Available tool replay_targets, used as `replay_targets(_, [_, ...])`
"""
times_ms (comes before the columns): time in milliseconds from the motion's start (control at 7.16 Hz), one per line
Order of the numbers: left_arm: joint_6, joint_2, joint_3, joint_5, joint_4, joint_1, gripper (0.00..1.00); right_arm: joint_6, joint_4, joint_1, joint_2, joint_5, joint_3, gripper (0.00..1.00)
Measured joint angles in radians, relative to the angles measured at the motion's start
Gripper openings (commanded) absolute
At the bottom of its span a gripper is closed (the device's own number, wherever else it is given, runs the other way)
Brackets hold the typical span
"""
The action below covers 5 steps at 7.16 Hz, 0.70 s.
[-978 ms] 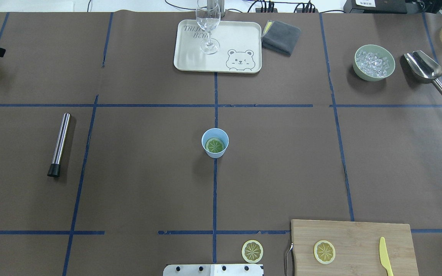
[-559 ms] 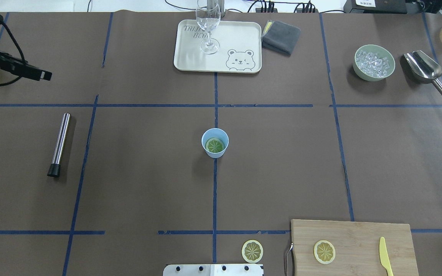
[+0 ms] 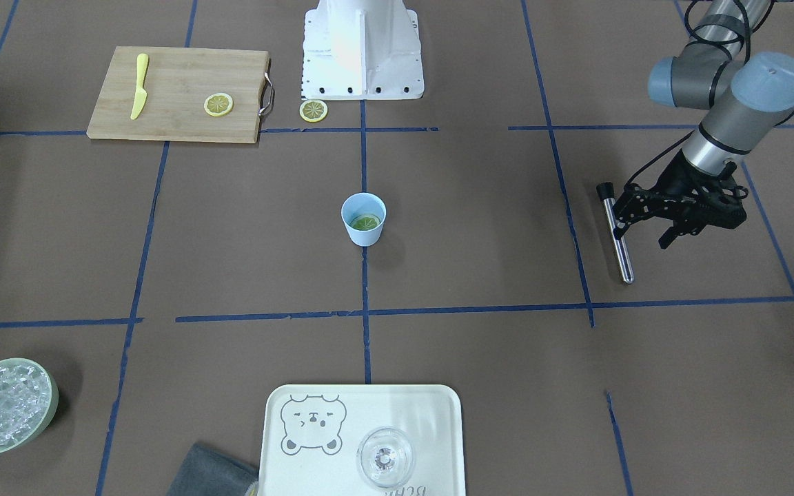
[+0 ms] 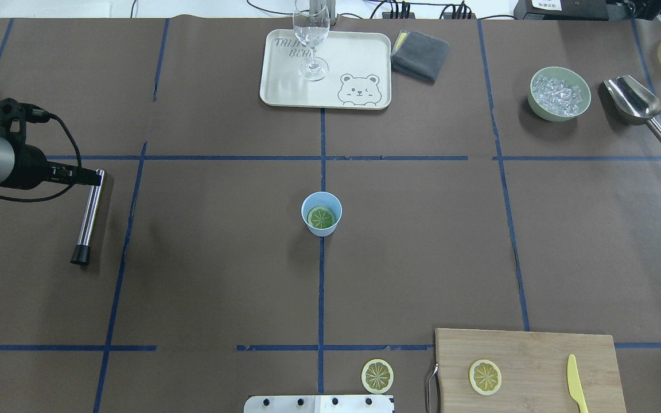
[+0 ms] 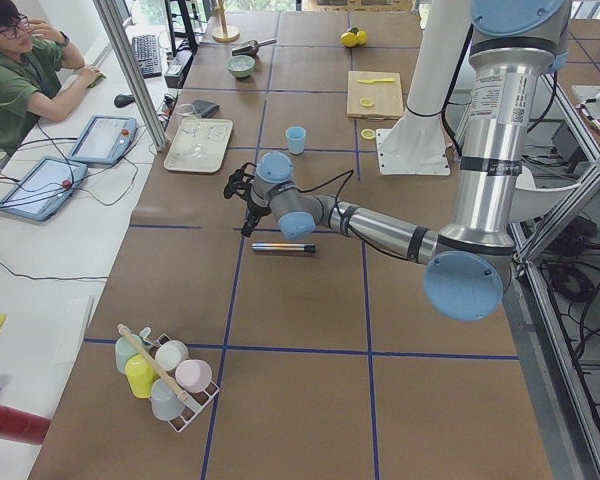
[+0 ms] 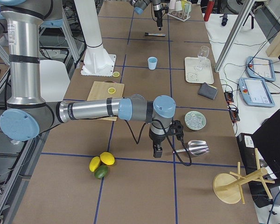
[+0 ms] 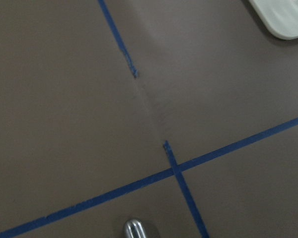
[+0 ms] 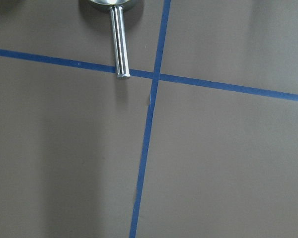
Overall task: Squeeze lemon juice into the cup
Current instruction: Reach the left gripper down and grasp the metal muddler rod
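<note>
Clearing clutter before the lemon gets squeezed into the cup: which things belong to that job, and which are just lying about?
In the job: light-blue cup; lemon slice inside it; probably the steel muddler by the left gripper.
Lying about: tray, wine glass, grey cloth, ice bowl, scoop, cutting board, yellow knife, spare lemon slices.

The cup (image 4: 321,213) stands mid-table (image 4: 221,275) with a lemon slice (image 4: 321,218) in it. Behind it, at the far edge, a tray (image 4: 359,51) carries a glass (image 4: 311,34); a cloth (image 4: 420,54) lies just right of the tray. At the far right is a bowl (image 4: 532,94), with a scoop (image 4: 634,103) to its right. At the near right, a board (image 4: 537,350) bears a slice (image 4: 485,377) and a knife (image 4: 576,383), with another slice (image 4: 377,376) just left of the board. At the left lies a rod (image 4: 89,215), the left gripper (image 4: 96,178) above its far end.
</note>
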<state>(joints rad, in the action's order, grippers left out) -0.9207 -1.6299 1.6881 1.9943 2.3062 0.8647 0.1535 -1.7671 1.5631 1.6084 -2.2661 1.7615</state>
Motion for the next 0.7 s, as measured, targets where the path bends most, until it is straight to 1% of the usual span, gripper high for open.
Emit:
replay_targets(279, [-0.084,-0.006,-0.016,-0.024,-0.013,-0.039,0.63,0.002,0.000,0.000,0.006,0.000,0.001,1.00])
replay_targets(699, [-0.022,-0.007,-0.032,-0.025,-0.039,-0.047,0.63,0.003,0.000,0.000,0.008,-0.001,0.002,1.00])
